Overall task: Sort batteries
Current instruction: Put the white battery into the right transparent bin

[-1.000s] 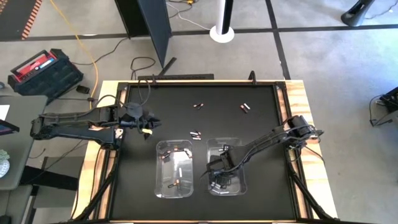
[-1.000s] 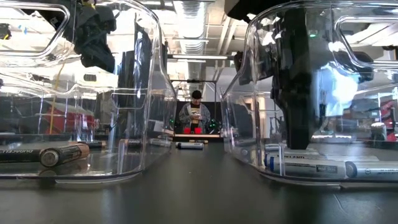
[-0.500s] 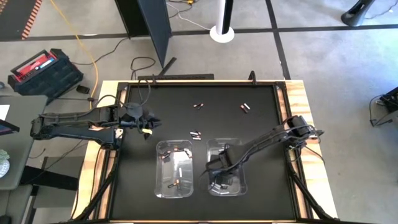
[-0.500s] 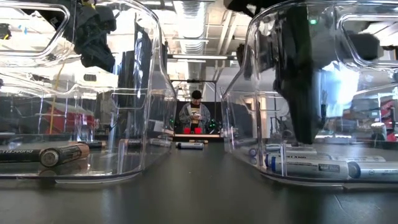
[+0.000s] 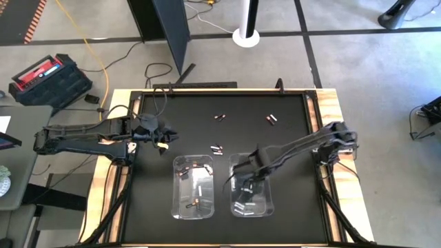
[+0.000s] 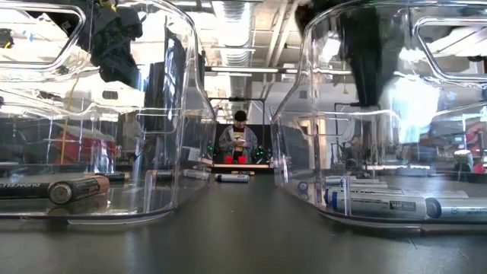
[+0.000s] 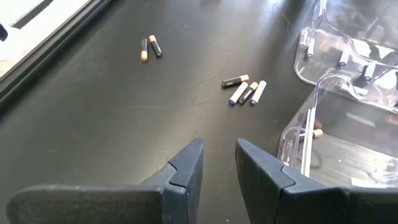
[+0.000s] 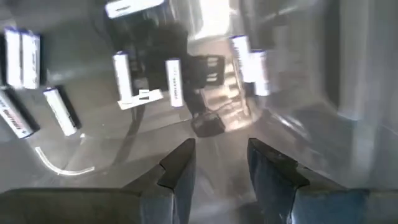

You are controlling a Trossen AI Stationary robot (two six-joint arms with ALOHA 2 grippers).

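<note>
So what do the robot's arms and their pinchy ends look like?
Both are thin, dark, jointed arms. The left arm has pale patches along its side, a bulky black wrist and a bit of yellow near its left gripper. The right gripper ends in two chunky dark grey jaws with stepped, angular tips.

2 bins [image 5: 194, 187] side by side; batteries [image 5: 217, 148] behind them.

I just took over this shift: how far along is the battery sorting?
Done so far: both clear bins hold cells, the left bin dark ones, the right bin white ones. In hand: nothing; the right gripper hangs open above the right bin, empty; the left gripper waits over the mat. Left: three loose groups of batteries on the mat.
</note>
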